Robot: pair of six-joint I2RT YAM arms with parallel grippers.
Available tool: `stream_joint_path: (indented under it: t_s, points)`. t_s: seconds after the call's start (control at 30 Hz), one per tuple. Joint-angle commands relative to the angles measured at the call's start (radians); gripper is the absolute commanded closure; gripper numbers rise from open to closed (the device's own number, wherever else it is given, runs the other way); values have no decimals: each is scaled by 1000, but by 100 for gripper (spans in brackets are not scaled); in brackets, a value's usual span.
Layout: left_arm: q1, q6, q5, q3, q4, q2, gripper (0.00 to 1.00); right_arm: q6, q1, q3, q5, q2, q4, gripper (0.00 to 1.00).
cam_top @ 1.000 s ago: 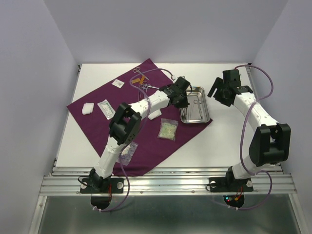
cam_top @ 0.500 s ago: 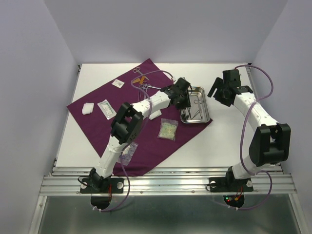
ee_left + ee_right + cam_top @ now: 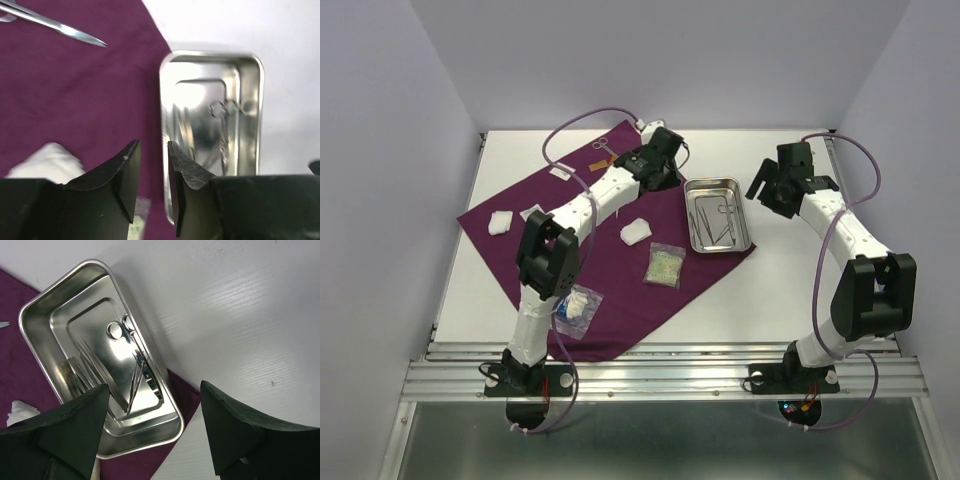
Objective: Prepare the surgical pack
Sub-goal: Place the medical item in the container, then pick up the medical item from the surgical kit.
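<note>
**Station status: both grippers empty, steel tray at the cloth's right corner**

1. Work surface. I see the large dark-purple square cloth (image 3: 620, 290) lying flat on the white table top (image 3: 790, 290), turned so that one corner points away from the arms.

2. Tray. The small shiny rectangular steel tray (image 3: 692, 215) rests on the right corner of the cloth, with its far end over bare table. Inside it lie a ring-handled steel instrument (image 3: 131, 360) and some thinner steel pieces beside it, which I cannot identify.

3. Loose items. A pair of metal scissors (image 3: 50, 25) lies on the cloth near its far corner. One white gauze pad (image 3: 636, 232) sits just left of the tray; another gauze pad (image 3: 500, 222) lies near the left corner. A clear packet with pale contents (image 3: 666, 265) lies near the tray's near end, and a second clear packet (image 3: 575, 310) lies beside the left arm.

4. Left gripper (image 3: 153, 146). It is held above the cloth, just left of the tray. The jaws are narrowly parted with nothing between them.

5. Right gripper (image 3: 152, 390). It is held above the tray's right side. The jaws are spread wide and hold nothing.
</note>
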Motion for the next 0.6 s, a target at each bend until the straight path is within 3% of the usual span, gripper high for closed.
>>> stream_joint_path:
  t_s: [0.0,0.23,0.57]
  points:
    - [87,69,-149,-26,-70,-47,60,1,2,-9,7,-32,41,22]
    - [199,166,-186,-21,-95,-11,48,1,2,0,2,-32,36,22]
    - [279,240,-186,51,-95,147,50,2,2,14,-9,-26,27,22]
